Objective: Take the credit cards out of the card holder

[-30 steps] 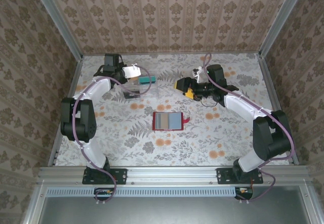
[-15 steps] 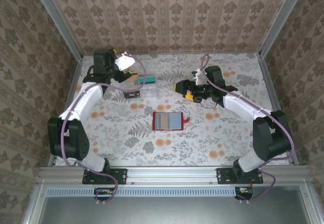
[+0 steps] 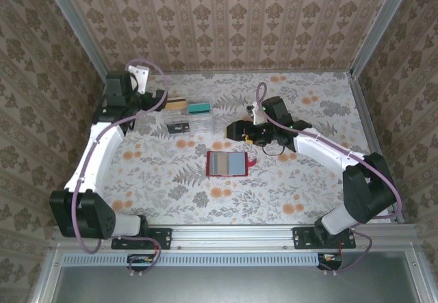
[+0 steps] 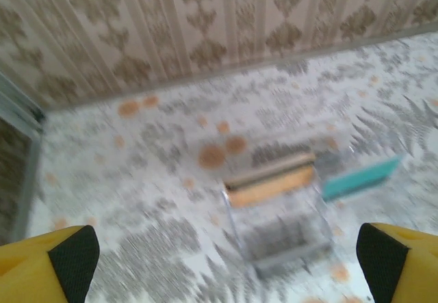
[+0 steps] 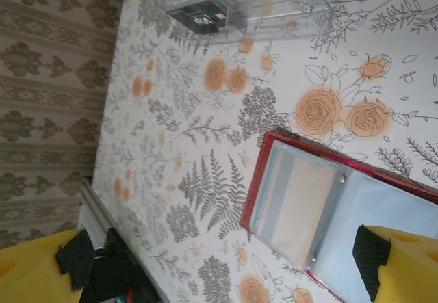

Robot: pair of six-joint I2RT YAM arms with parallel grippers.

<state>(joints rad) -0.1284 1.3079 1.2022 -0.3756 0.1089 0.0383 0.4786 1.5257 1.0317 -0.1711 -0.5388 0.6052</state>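
Observation:
The card holder lies open on the table, red-edged with a grey-blue inside. In the right wrist view the card holder shows a pale card under its clear sleeve. My right gripper hangs open just behind it, holding nothing. A tan credit card, a teal one and a black one sit at the clear tray. My left gripper is open and empty, left of the tray.
The clear plastic tray stands behind the card holder, left of centre. Patterned walls close the table at the back and sides; the left arm runs along the left wall. Open floral tabletop lies near the front.
My left gripper has opened and drawn back to the left, leaving the tan card at the tray. My right gripper has moved left and nearer, toward the card holder.

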